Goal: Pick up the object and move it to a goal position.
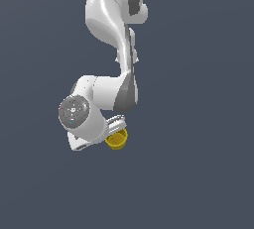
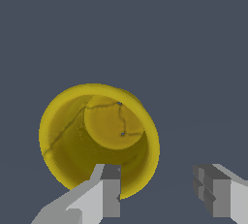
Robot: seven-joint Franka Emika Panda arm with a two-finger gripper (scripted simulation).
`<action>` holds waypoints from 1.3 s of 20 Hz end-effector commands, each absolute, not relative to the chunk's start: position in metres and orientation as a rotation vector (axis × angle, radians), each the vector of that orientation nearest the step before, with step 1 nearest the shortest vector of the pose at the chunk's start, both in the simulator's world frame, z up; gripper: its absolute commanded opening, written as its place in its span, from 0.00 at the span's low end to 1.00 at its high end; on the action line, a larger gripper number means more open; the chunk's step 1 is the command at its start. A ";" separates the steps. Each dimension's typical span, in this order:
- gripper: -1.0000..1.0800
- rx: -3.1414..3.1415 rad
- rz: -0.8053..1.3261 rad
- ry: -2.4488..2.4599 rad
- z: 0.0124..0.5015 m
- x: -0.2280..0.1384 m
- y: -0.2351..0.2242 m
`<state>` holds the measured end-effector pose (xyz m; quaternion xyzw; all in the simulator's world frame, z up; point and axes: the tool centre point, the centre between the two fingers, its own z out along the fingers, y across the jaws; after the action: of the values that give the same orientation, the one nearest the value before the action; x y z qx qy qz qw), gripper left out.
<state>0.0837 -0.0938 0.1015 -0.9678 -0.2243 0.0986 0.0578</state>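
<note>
One finger (image 2: 104, 196) of the white two-finger gripper (image 2: 162, 194) overlaps the rim of the small yellow round-rimmed cup (image 2: 99, 138), the other stands outside the wall; the jaws are apart, not clamped. Closing here may pinch only the rim, tipping or ejecting the cup. Cup: hollow, slightly tapered, upright, directly beneath the gripper (image 1: 115, 124) in the exterior view (image 1: 117, 139).

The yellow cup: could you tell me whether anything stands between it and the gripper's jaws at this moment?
Nothing visible does. In the wrist view the yellow cup sits on bare floor, one finger overlapping its rim and the other off to the side. The gripper is open. The exterior view shows no other object nearby. No goal marker is visible.
</note>
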 end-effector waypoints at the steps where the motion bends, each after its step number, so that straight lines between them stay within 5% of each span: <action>1: 0.62 -2.933 0.299 -0.680 0.101 0.084 -0.094; 14: 0.62 -2.931 0.300 -0.685 0.072 0.077 -0.092; 15: 0.00 -2.931 0.300 -0.685 0.072 0.077 -0.092; 26: 0.00 -2.931 0.300 -0.685 0.073 0.077 -0.092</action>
<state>0.0766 -0.0918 0.0724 -0.9674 -0.2258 0.0990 0.0585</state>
